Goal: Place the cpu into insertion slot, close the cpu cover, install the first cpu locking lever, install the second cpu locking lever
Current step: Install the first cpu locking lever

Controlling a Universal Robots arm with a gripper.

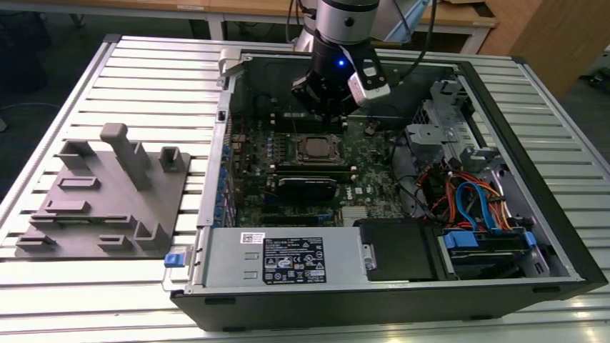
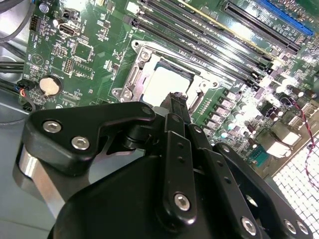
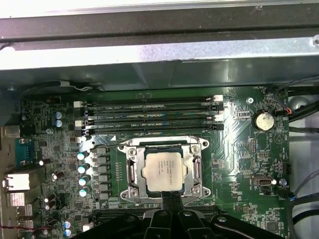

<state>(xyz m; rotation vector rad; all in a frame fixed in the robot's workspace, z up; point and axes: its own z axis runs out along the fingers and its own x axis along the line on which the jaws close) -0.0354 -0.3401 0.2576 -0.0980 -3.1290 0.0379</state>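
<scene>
Green circuit board (image 3: 239, 164) lay inside an open computer case (image 1: 381, 307). The cpu (image 3: 162, 172), silver-grey top upward, sat in the insertion slot (image 3: 164, 150) near the board's middle. The cpu cover (image 3: 132, 169) lay flat around it, framing the chip in its square window. The gripper (image 3: 172, 195) hung at the socket's edge, with its fingers pressed together and holding nothing. Whether the tips touched the cover could not be told. A grey fixture plate (image 1: 105, 207) stood at the exterior view's left, apart from the case.
</scene>
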